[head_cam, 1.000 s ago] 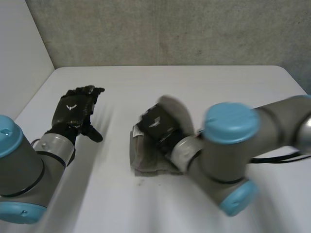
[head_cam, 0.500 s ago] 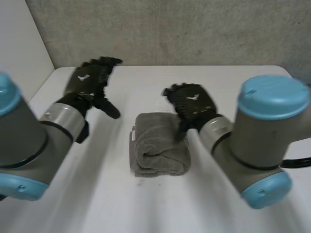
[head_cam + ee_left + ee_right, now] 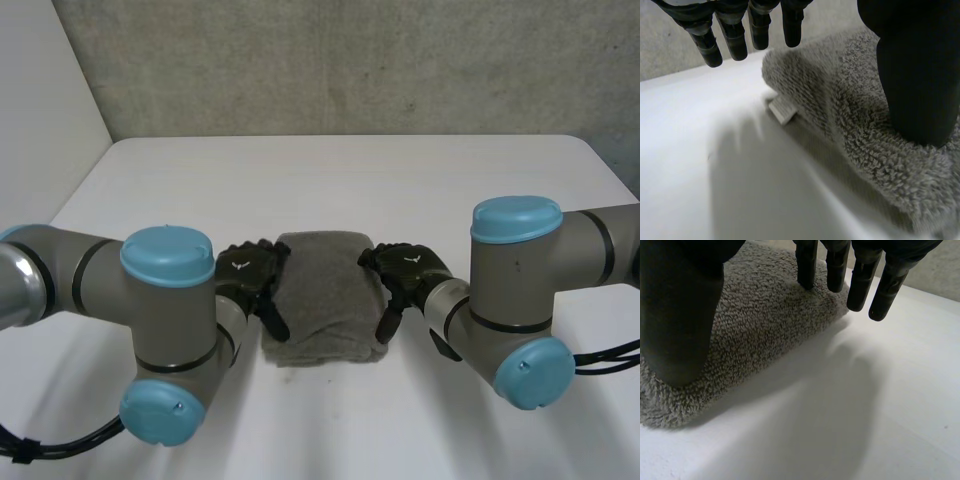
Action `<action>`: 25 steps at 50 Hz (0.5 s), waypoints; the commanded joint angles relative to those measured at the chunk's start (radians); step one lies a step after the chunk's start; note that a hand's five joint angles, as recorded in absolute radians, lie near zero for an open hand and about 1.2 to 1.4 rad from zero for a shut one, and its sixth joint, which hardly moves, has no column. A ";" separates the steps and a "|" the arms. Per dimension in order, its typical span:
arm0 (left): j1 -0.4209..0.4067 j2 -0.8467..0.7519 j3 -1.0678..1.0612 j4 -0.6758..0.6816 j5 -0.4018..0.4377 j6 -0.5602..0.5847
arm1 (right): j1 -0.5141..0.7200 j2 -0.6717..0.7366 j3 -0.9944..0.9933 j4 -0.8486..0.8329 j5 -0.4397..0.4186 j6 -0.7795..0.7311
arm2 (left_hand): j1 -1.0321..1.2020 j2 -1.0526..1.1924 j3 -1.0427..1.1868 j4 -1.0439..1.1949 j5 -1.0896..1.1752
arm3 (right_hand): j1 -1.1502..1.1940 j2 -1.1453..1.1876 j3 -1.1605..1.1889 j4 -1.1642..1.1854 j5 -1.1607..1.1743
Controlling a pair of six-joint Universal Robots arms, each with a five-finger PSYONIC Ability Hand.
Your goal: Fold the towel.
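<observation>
- On table (image 3: 420,175) centre: towel (image 3: 325,295), grey, folded.
- Left hand (image 3: 248,275): at towel's left edge, fingers straight, thumb resting on top.
- Right hand (image 3: 410,268): at right edge, fingers likewise straight.

The towel (image 3: 322,295) is a plain mid grey with a looped terry nap, its small sewn label (image 3: 782,109) a paler grey-white, and the table (image 3: 350,170) under it is plain white. The left hand (image 3: 248,272) and the right hand (image 3: 408,270) are matt black, each with a small white mark on its back, on grey arms (image 3: 100,285) with light-blue caps (image 3: 515,220). Beyond the table's far edge the back wall (image 3: 350,60) is speckled grey, and the side wall (image 3: 40,100) along its left edge is plain off-white.
</observation>
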 commanded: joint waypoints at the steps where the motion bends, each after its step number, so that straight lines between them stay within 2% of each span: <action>1: 0.001 0.008 -0.039 0.004 0.006 0.026 | 0.006 0.017 -0.004 -0.008 -0.002 -0.039 | -0.001 0.010 0.008 0.008 -0.029 | -0.056 -0.081 -0.073 -0.082 -0.055; 8: -0.001 0.069 -0.027 -0.001 0.008 0.021 | 0.007 -0.032 -0.007 -0.008 -0.009 -0.047 | -0.001 0.010 0.008 0.008 -0.029 | -0.056 -0.081 -0.073 -0.082 -0.055; 15: 0.019 0.239 -0.008 -0.010 0.008 0.017 | -0.017 -0.254 -0.008 0.000 0.008 -0.049 | -0.001 0.010 0.008 0.008 -0.029 | -0.056 -0.081 -0.073 -0.082 -0.055; 17: 0.061 0.349 -0.002 -0.012 0.008 0.020 | -0.033 -0.305 0.001 0.000 0.011 -0.049 | -0.001 0.010 0.008 0.008 -0.029 | -0.056 -0.081 -0.073 -0.082 -0.055; 21: 0.099 0.437 0.006 -0.018 0.010 0.021 | -0.079 -0.452 0.045 0.001 0.040 -0.056 | -0.001 0.010 0.008 0.008 -0.029 | -0.056 -0.081 -0.073 -0.082 -0.055; 25: 0.130 0.549 -0.004 -0.059 0.016 0.017 | -0.100 -0.535 0.085 -0.002 0.070 -0.091 | -0.001 0.010 0.008 0.008 -0.029 | -0.056 -0.081 -0.073 -0.082 -0.055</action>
